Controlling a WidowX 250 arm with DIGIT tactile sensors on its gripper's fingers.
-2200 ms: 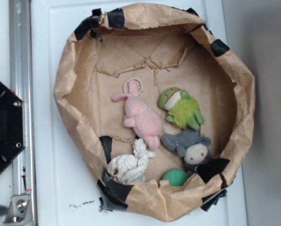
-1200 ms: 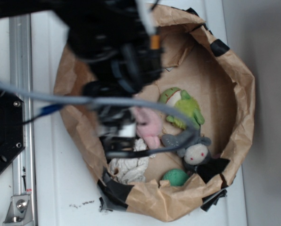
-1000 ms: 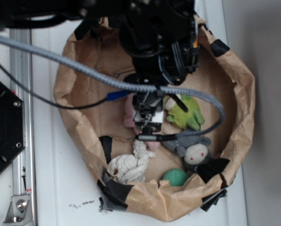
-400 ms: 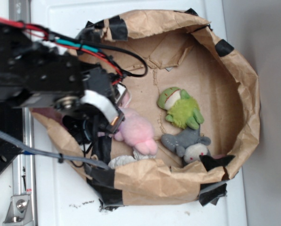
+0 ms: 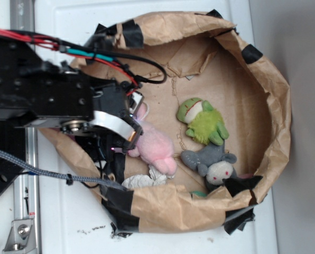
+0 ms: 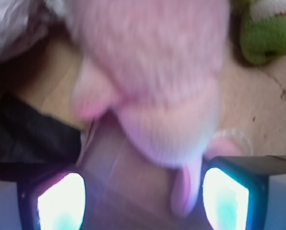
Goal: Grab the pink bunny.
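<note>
The pink bunny (image 5: 156,148) lies on the floor of the brown paper basin (image 5: 263,79), left of centre. Its head end is under my gripper (image 5: 132,137), which comes in from the left. In the wrist view the pink bunny (image 6: 152,72) fills the upper middle, blurred and very close. My gripper (image 6: 143,197) is open, and both lit fingers (image 6: 61,203) stand wide apart at the bottom. One pink ear hangs down between them, close to the right finger, and the bunny's white ring (image 6: 233,139) shows just above that finger.
A green plush (image 5: 202,121) and a grey plush with red eyes (image 5: 214,165) lie right of the bunny. A white cloth wad (image 5: 140,181) sits below it, by the basin's folded front wall (image 5: 184,209). My arm's black body (image 5: 41,95) covers the basin's left side.
My arm has swung from above the basin's middle to its left side and come down at the bunny's head. The basin's front wall has folded inward, nearly hiding the green ball.
</note>
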